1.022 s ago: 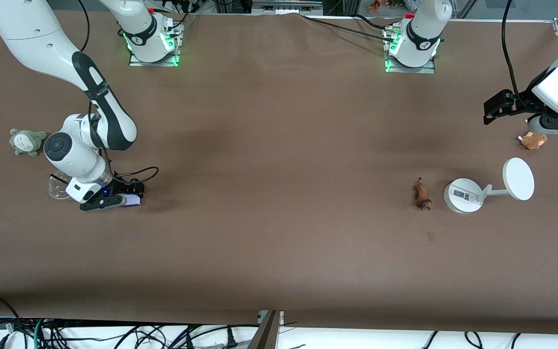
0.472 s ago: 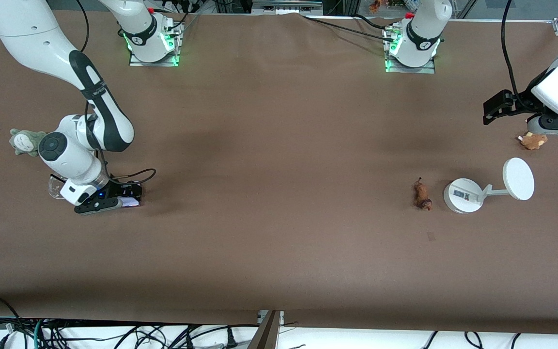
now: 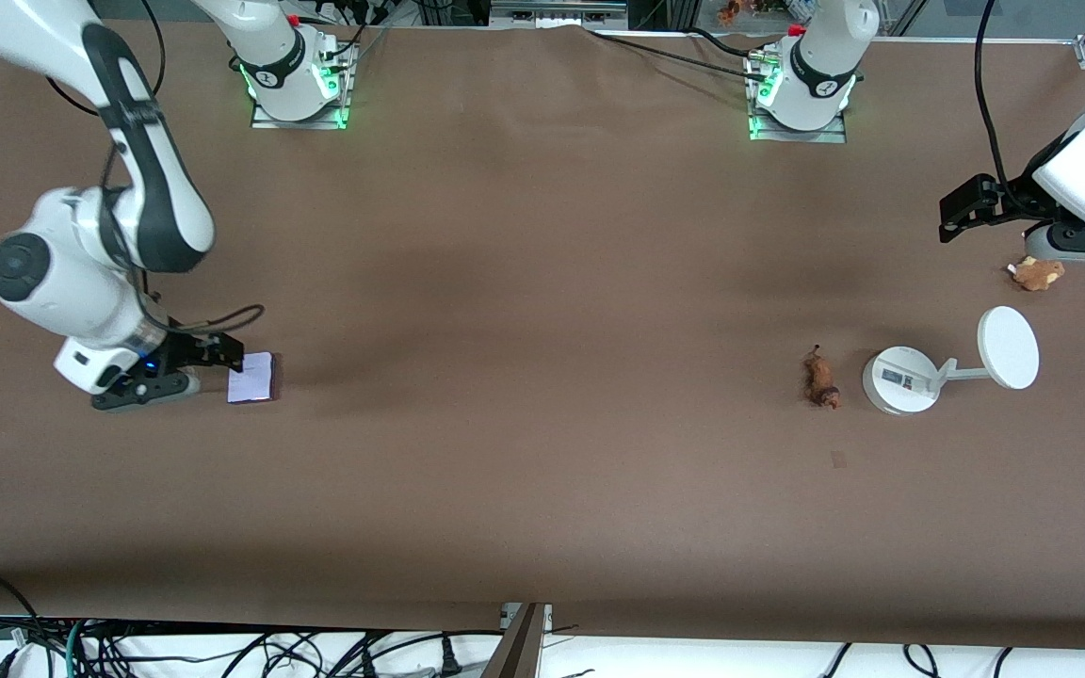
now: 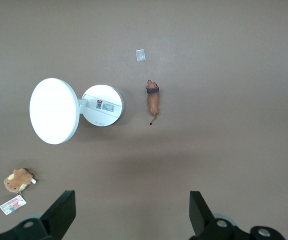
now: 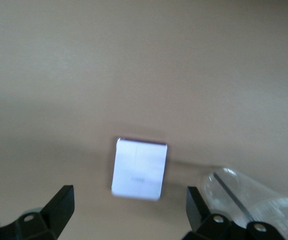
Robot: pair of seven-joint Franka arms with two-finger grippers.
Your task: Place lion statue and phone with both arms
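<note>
Brown cloth covers the table [image 3: 542, 377] in the front view. The phone [image 3: 251, 378] lies flat on it toward the right arm's end, with the right gripper [image 3: 208, 363] just beside it, jaws apart and holding nothing. The lion [image 3: 821, 378] lies toward the left arm's end, beside the round base of a white stand [image 3: 900, 379]. The left gripper [image 3: 971, 205] hangs over the table edge at that end, near a tan plush [image 3: 1036, 273], and appears to be waiting; its jaw state cannot be read here. A clear item the right arm may be covering cannot be made out from this side.

In the left wrist view the lion [image 4: 154, 100] shows as a narrow, probably rigid figurine with a thin tail: likely light, small enough to slip, best pinched across the body rather than by head or tail. The stand [image 4: 76, 108] sits close alongside, so fingers should probably straddle the body clear of the base. The left gripper [image 4: 128, 220] has its fingers [image 4: 61, 212] wide apart, cut off by the frame edge. The plush [image 4: 17, 181] carries a tag.

In the right wrist view the phone [image 5: 139, 168] looks thin, stiff and smooth, flush with the cloth, so likely awkward to lift; its two long edges seem the sensible grip. The right gripper [image 5: 128, 220] has its fingers [image 5: 58, 205] spread well apart. A clear rounded object [image 5: 249, 192] beside the phone is blurred; what it is cannot be told.
</note>
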